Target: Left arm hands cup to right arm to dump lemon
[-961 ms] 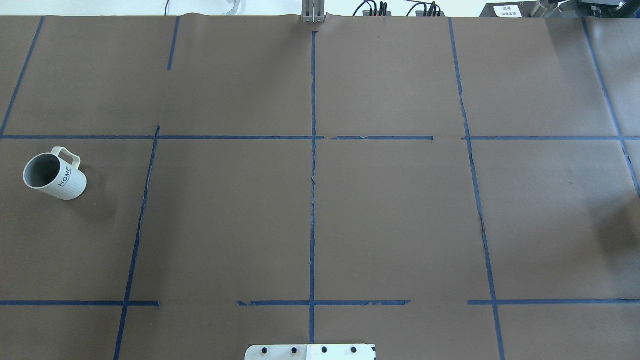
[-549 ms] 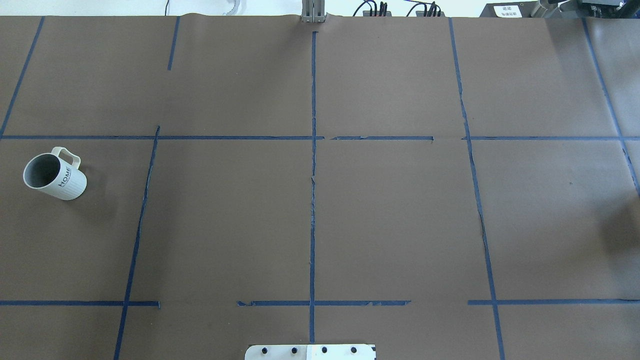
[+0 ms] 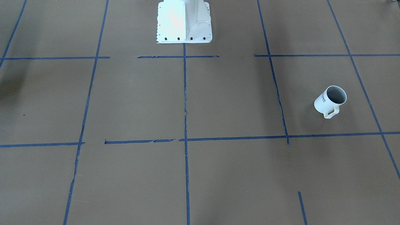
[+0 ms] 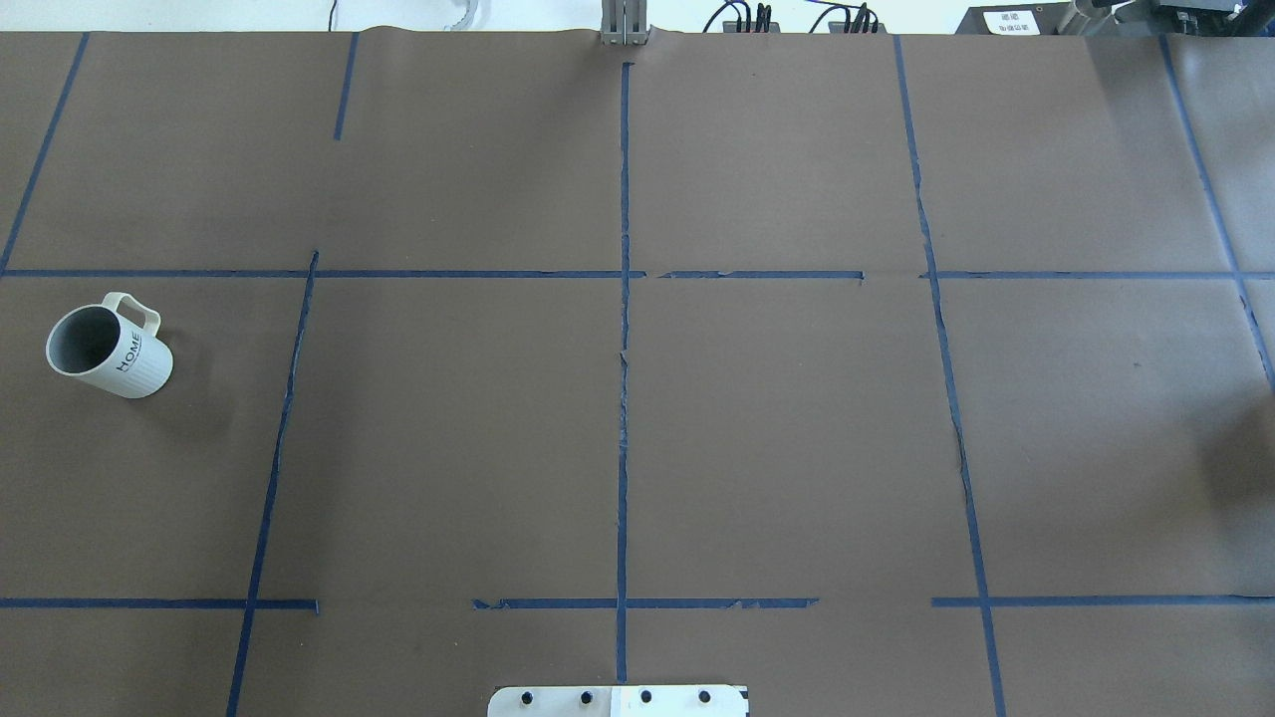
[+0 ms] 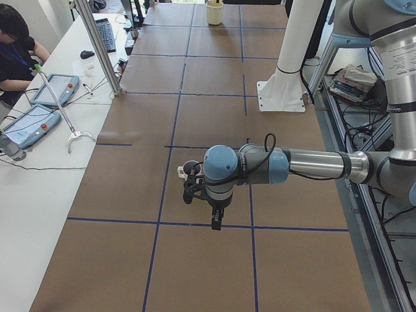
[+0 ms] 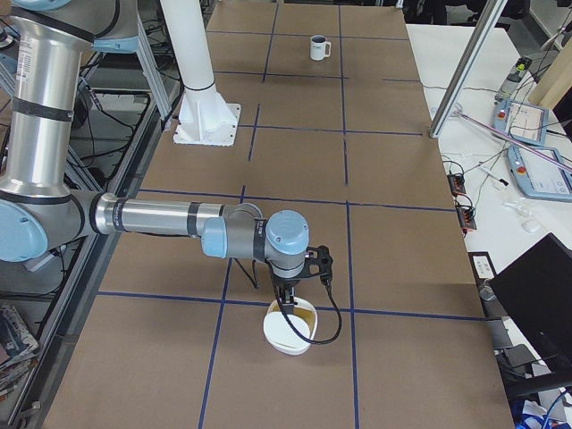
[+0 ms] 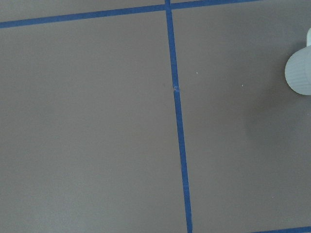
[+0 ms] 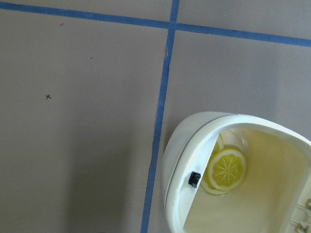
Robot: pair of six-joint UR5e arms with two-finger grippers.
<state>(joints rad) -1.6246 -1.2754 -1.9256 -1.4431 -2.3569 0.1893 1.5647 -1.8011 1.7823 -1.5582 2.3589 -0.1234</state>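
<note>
The white ribbed cup (image 4: 108,346) with "HOME" on its side stands upright on the table's left part, handle toward the far side; its grey inside looks empty. It also shows in the front-facing view (image 3: 330,100), at the right edge of the left wrist view (image 7: 300,73) and far off in the exterior right view (image 6: 319,47). The lemon (image 8: 225,169), a yellow round slice, lies in a white bowl (image 8: 177,160). My right gripper (image 6: 288,306) hangs over that bowl (image 6: 268,332). My left gripper (image 5: 216,224) points down next to the cup. I cannot tell whether either gripper is open or shut.
Blue tape lines divide the brown table cover. The white robot base (image 3: 183,22) stands at the near middle edge. A side table with tablets (image 5: 39,110), a seated person (image 5: 16,39) and a metal post (image 5: 97,45) lie beyond the far edge.
The dark shadow at the overhead view's right edge has shrunk toward that edge. The cup has not moved.
</note>
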